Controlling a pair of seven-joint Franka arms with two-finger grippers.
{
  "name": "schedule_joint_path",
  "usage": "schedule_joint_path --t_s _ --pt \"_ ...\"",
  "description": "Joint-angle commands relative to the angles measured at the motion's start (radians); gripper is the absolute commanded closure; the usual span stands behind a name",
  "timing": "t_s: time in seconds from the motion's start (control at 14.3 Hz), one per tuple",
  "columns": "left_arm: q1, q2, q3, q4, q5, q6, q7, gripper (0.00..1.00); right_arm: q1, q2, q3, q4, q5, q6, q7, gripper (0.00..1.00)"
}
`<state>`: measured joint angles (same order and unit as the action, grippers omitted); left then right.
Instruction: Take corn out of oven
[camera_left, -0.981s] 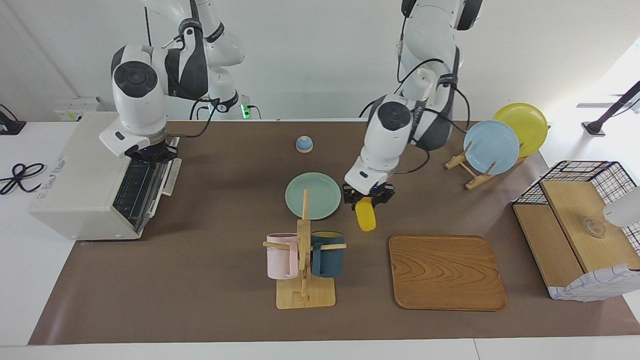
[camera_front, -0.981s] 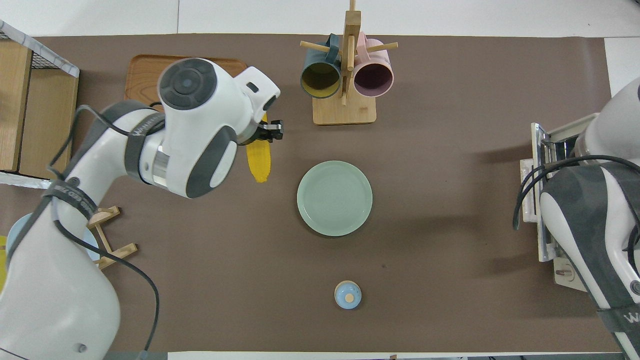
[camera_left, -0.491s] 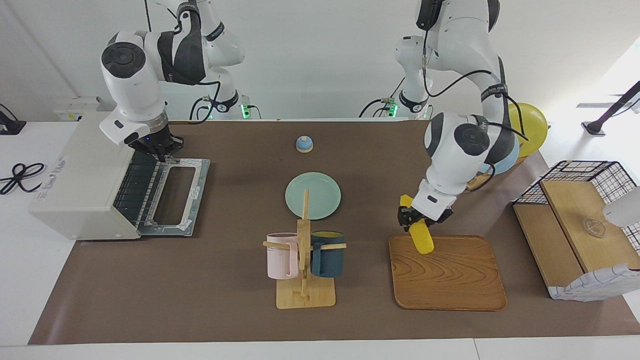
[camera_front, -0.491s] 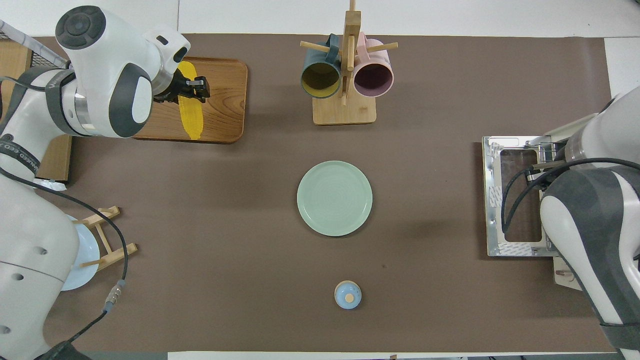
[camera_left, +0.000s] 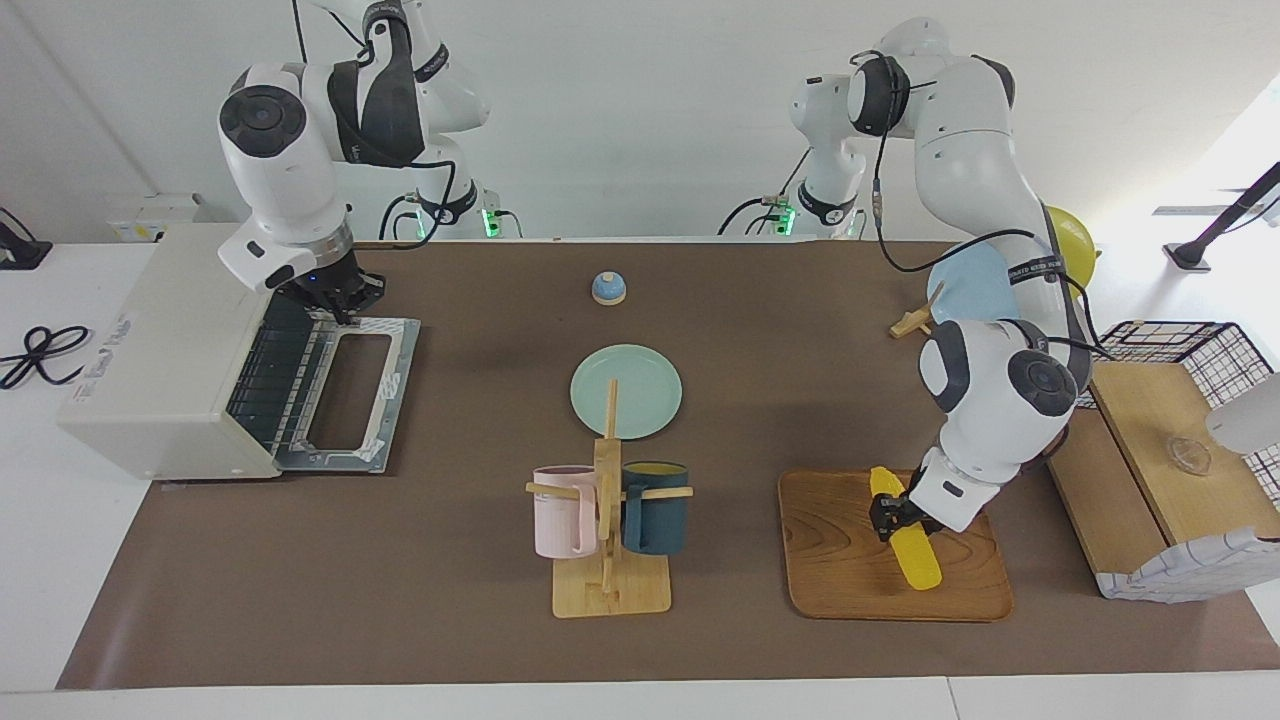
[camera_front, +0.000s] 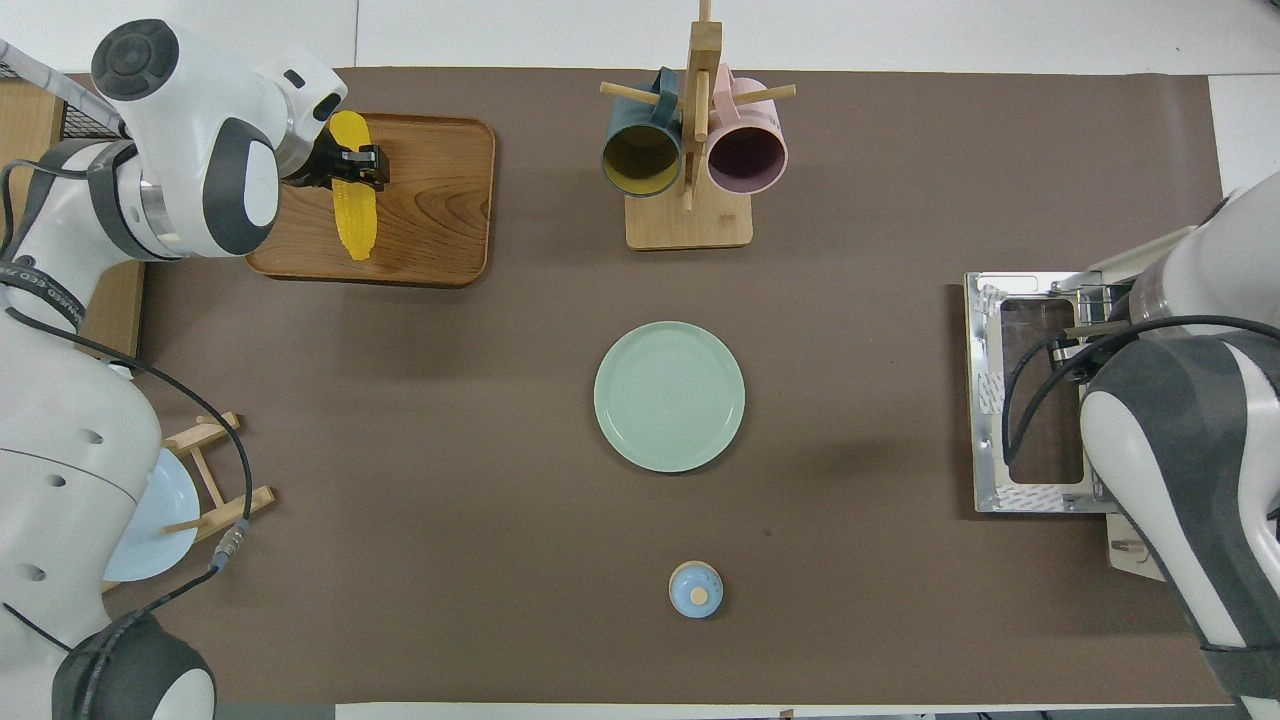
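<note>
- Facing view is showing a brown mat covering the worktop (camera_front: 500, 450), with white wall rising at the robots' edge.
- Left claw (camera_left: 897, 517) is clenching the corn (camera_left: 908, 545) on the wooden tray (camera_left: 850, 580), near the corner farthest from the robots at the left arm's end.
- Right claw (camera_left: 335, 300) is hanging at the oven (camera_left: 150, 350), over its dropped door (camera_left: 345, 390); its grip I cannot tell.
- Green plate (camera_front: 669, 396) is sitting mid-worktop.

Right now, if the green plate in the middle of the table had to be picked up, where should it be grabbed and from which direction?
Grip the green plate by its raised rim, coming down from above. It lies flat on the table with nothing on it, so only the thin edge offers a pinch.
</note>
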<state>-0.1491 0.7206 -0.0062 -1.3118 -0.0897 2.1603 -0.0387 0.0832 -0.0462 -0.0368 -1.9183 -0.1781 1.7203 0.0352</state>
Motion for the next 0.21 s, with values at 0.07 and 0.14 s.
schedule_joint_path --t_s 0.07,0.14 --pt "0.008 0.046 -0.008 0.034 -0.013 0.038 0.036 1.00 -0.007 -0.012 0.003 -0.005 0.040 -0.037 0.012 0.00" --pt "0.008 0.046 -0.008 0.032 -0.013 0.041 0.039 1.00 -0.006 -0.012 0.003 -0.005 0.046 -0.039 0.025 0.00"
